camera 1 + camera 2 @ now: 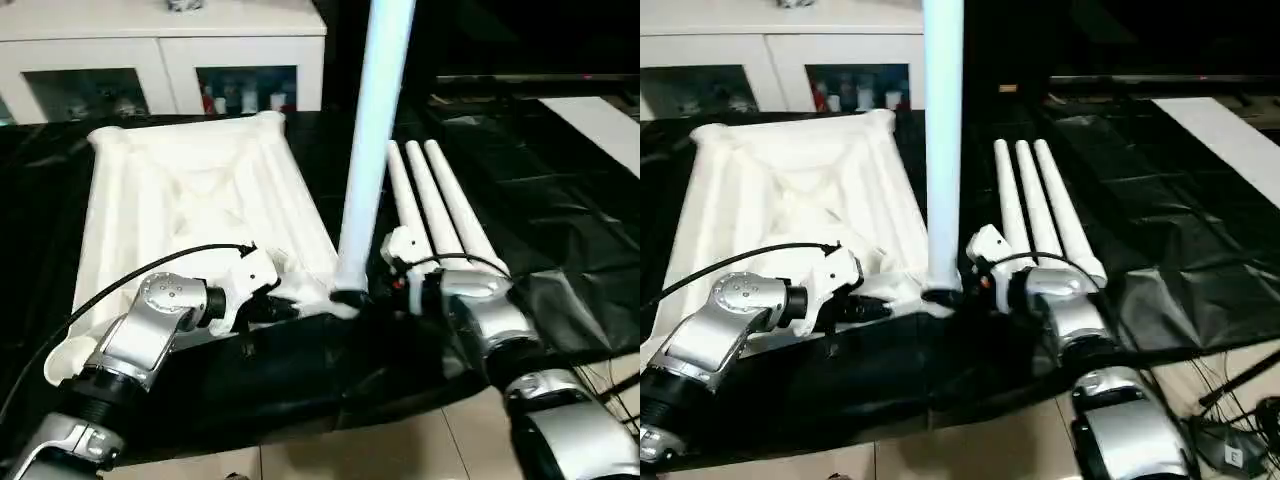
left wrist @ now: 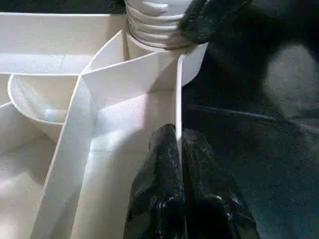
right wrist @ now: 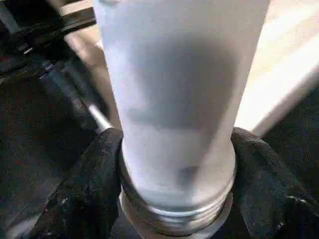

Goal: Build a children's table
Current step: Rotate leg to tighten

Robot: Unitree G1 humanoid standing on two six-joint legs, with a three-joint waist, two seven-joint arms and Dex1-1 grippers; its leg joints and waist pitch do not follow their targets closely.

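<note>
Hands work at the near right corner of the upturned top on the black surface: left hand pinches its rim wall, right hand clamps an upright leg in the socket. Three legs lie right, beyond.

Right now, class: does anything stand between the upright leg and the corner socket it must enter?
Nothing visible does. The upright leg already stands with its threaded end at the corner socket, held by the right gripper. The left gripper pinches the tabletop's rim beside it.
</note>
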